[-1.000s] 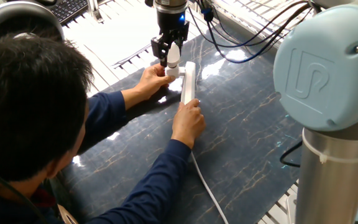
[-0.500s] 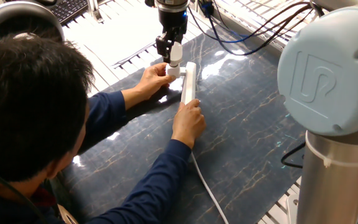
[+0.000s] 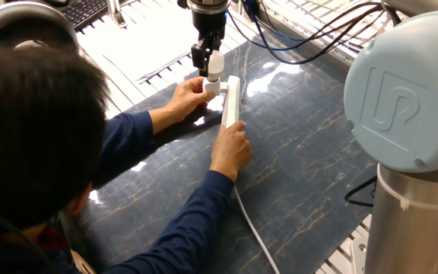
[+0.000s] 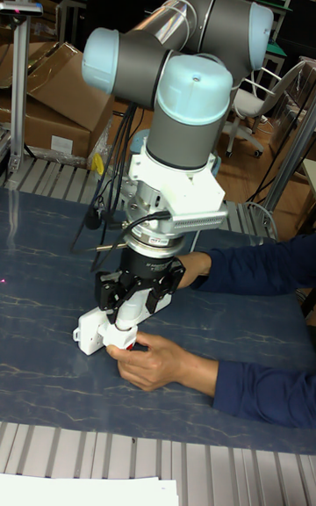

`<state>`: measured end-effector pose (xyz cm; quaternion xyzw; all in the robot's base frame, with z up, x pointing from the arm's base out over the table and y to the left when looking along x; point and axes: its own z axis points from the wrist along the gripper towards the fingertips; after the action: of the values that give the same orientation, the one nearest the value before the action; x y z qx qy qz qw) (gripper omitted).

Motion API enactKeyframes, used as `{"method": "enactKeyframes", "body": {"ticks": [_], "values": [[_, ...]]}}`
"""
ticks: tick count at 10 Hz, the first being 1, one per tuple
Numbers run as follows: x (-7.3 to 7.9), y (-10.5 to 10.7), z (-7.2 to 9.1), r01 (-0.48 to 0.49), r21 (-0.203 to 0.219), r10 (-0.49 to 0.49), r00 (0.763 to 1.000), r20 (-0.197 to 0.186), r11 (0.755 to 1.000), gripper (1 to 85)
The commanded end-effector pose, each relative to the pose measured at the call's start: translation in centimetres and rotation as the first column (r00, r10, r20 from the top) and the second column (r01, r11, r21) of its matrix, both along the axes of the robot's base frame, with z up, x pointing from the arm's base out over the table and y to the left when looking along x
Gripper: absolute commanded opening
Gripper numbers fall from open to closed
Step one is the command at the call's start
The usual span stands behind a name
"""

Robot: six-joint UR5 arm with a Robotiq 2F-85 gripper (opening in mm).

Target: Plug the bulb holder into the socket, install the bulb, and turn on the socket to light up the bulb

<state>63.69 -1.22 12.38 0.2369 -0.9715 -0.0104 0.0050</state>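
Dark marbled table, fingers pinching the bulb, bulb holder just below

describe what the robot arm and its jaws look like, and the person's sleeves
The arm has grey tubes with pale blue joint caps, one embossed with a UR logo. Black cables trail along the wrist. The gripper is black with dark jaws. The person wears dark blue long sleeves.

A: Surface?
B: Table, dark blue, marbled top, glare at far edge.
A: Lying on it?
B: Socket, flat, cord trailing off the near edge. A person's hands hold it and the bulb holder.
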Motion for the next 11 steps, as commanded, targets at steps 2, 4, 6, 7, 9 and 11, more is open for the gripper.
{"method": "enactKeyframes", "body": {"ticks": [2,4,6,7,9,11], "values": [[0.43,0.51,0.22,-0.182,0.012,0.182,0.983,0.032,0.983,65.7],[0.91,0.48,0.01,-0.296,0.013,0.295,0.953,0.064,0.955,65.7],[0.86,0.51,-0.15,-0.344,0.016,0.342,0.937,0.072,0.939,66.0],[0.71,0.84,-0.16,-0.366,0.030,0.363,0.929,0.075,0.930,66.3],[0.78,0.79,-0.25,-0.442,0.026,0.439,0.894,0.089,0.897,66.3],[0.90,0.42,-0.40,-0.527,0.002,0.525,0.846,0.097,0.850,66.3]]}}
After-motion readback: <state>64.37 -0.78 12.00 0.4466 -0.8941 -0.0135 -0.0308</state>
